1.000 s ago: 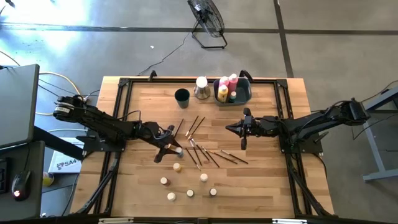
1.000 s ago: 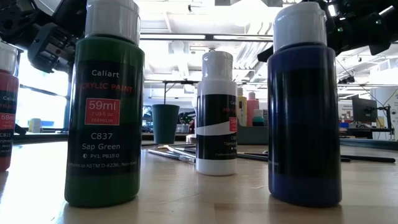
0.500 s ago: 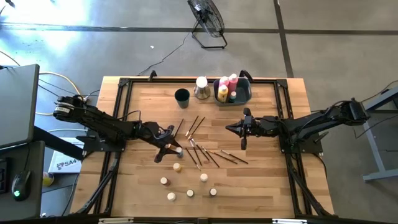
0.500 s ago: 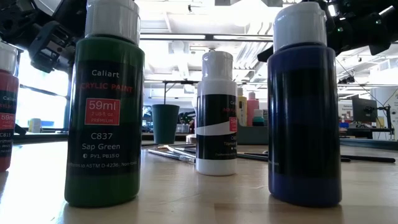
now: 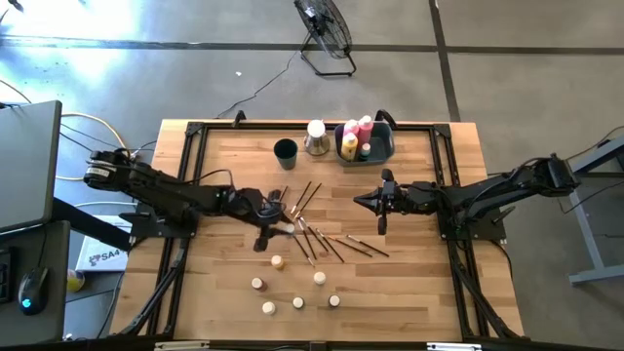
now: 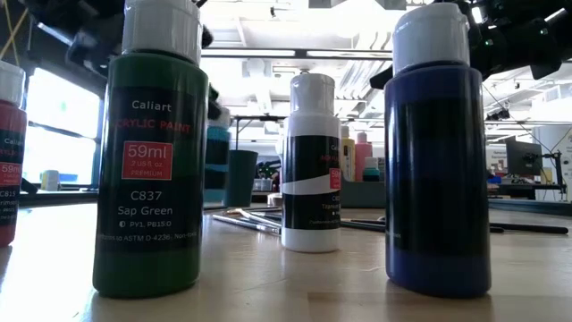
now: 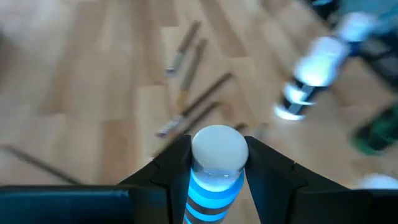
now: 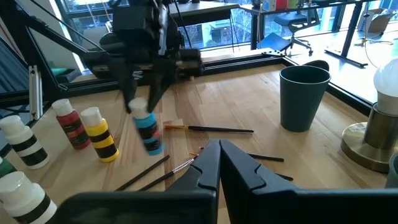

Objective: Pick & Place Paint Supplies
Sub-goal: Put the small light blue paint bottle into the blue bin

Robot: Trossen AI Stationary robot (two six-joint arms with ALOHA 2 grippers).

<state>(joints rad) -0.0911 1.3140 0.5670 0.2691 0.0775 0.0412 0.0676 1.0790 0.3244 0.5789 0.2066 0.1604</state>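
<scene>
My left gripper (image 5: 278, 222) is shut on a teal paint bottle (image 8: 148, 132) with a white cap (image 7: 219, 149) and holds it above the scattered brushes (image 5: 317, 234) in mid-table. The same teal bottle (image 6: 217, 152) shows behind the green bottle in the low view. Several white- and cream-capped bottles (image 5: 292, 288) stand upright on the near part of the table. My right gripper (image 5: 358, 200) waits shut to the right of centre, above the wood and touching nothing. My left gripper pinches the teal bottle's upper body just under the cap (image 7: 213, 182) between its two fingers (image 7: 171, 171), one on each side. The fingers slant down from the table's left. The bottle is lifted clear of the table and hangs tilted below them.
A grey-blue bin (image 5: 378, 148) at the far edge holds pink and yellow bottles. A dark cup (image 5: 285, 150) and a metal-based lamp (image 5: 316, 138) stand beside it. Green (image 6: 152, 152), white (image 6: 310, 161), blue (image 6: 438, 152) and red (image 6: 9, 152) bottles stand near the front.
My left gripper has risen and gone a little toward the table's right and far side, still shut on the teal bottle. The bottle, which stood on the table beside the brushes, is now lifted clear and tilted.
</scene>
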